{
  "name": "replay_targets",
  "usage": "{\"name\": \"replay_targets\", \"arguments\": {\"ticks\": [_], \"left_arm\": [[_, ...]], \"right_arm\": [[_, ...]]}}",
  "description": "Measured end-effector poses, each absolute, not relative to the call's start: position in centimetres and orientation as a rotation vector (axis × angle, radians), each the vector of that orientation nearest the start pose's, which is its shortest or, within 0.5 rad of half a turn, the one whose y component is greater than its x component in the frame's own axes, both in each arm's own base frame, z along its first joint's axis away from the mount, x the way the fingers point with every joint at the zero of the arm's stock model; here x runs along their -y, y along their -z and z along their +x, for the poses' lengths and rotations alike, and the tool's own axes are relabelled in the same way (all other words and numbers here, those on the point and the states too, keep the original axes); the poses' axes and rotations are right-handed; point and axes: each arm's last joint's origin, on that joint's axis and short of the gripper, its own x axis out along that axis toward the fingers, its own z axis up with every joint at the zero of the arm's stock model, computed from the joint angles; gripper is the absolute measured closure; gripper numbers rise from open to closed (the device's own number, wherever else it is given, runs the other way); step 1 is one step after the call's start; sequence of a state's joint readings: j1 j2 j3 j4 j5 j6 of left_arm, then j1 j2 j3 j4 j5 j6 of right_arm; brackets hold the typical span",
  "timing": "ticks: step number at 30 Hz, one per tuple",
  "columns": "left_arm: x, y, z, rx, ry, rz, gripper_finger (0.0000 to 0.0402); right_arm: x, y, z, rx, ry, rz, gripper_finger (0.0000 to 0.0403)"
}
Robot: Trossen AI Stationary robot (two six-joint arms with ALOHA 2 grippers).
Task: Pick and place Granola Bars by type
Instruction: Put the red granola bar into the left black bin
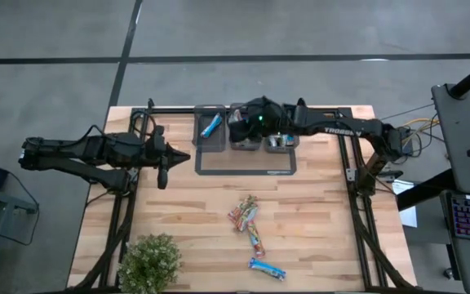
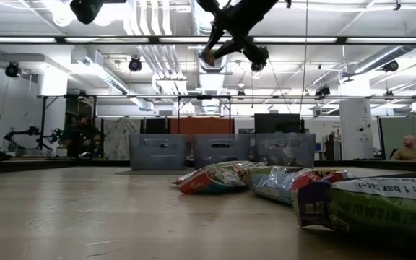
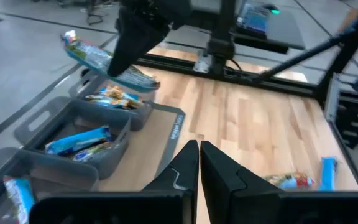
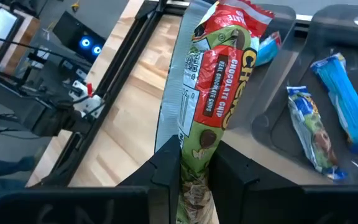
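Note:
My right gripper (image 1: 243, 124) hangs over the middle one of three grey bins (image 1: 199, 135) at the table's far side, shut on a red and green granola bar (image 4: 219, 68). The left wrist view shows that bar (image 3: 89, 55) high above the bins (image 3: 39, 124). The bins hold blue bars (image 3: 79, 140) and multicoloured bars (image 3: 114, 96). More granola bars (image 1: 246, 216) lie flat mid-table, and a blue one (image 1: 266, 268) lies near the front edge. My left gripper (image 1: 184, 155) waits shut at the left, touching nothing. My right gripper pinches the red and green bar between its two fingers, roughly at mid-length (image 4: 197, 146). The fingers slant down from the table's right and lie across the bar (image 3: 114, 67). The bar is lifted clear above the bins, slightly tilted, with both ends sticking out past the fingers.
The bins stand on a dark mat (image 1: 247, 171) at the far middle. A leafy green plant (image 1: 149, 263) sits at the near left corner. In the low view, bars (image 2: 211, 179) lie in the foreground with the bins (image 2: 221, 150) behind them. Bare wood lies between mat and loose bars.

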State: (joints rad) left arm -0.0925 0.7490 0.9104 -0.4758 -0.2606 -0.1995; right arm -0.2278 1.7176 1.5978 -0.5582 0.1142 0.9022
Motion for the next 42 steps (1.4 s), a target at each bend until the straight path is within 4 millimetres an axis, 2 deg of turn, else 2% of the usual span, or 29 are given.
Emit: {"name": "replay_targets", "arguments": {"ticks": [5, 12, 26, 31, 36, 42], "left_arm": [[0.6, -35.2, 15.1, -0.287, -0.23, -0.156, 0.0401], [0.4, -35.2, 15.1, -0.278, -0.277, -0.175, 0.0401], [0.4, -35.3, 15.1, -0.266, -0.3, -0.204, 0.0401], [0.3, -35.3, 15.1, -0.259, -0.315, -0.217, 0.0401], [0.4, -35.2, 15.2, -0.262, -0.318, -0.224, 0.0401], [0.3, -35.2, 15.3, -0.26, -0.327, -0.238, 0.0401]], "right_arm": [[11.4, -33.5, 37.1, -0.474, 0.574, 0.904, 0.0342], [13.5, -32.5, 38.4, -0.423, 0.486, 0.928, 0.0342], [15.7, -30.3, 40.6, -0.377, 0.414, 0.976, 0.0342], [17.2, -29.9, 42.2, -0.362, 0.423, 0.977, 0.0342], [18.8, -29.3, 44.8, -0.362, 0.393, 0.992, 0.0342], [20.5, -28.3, 46.5, -0.484, 0.46, 1.012, 0.0342]]}}
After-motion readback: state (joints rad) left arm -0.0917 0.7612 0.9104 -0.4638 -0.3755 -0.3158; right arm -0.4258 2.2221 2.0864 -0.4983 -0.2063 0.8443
